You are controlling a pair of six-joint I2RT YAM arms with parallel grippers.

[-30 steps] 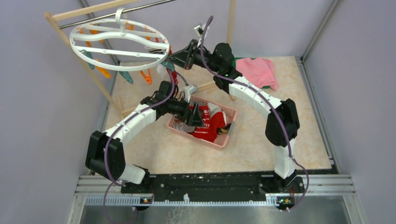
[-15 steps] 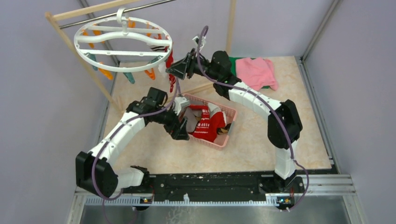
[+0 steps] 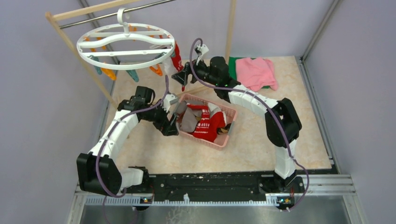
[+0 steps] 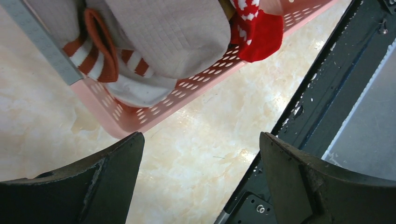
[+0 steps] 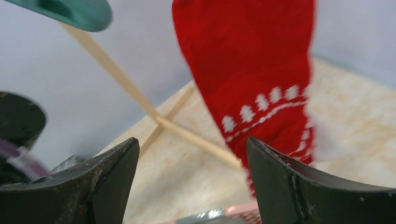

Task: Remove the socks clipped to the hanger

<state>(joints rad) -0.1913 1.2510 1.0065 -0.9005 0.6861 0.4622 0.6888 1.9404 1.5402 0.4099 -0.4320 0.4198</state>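
In the right wrist view the hanging red sock point(image 5: 252, 70) was blurred and ran out past the top edge, so what held it could not be seen; a teal clip point(image 5: 70, 11) was cut there too. From above, the green cloth point(image 3: 232, 61) lay mostly hidden under the pink cloth point(image 3: 256, 72). In the left wrist view the grey sock point(image 4: 173, 37) covered much of a striped sock point(image 4: 81, 53), and the pink basket point(image 4: 140, 116) was cut by the top edge.

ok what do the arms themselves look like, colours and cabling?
Both alike: left arm and right arm have white link shells and black joint housings, a purple cable running outside each. Left gripper and right gripper are black with dark matte jaws. No sleeves visible.
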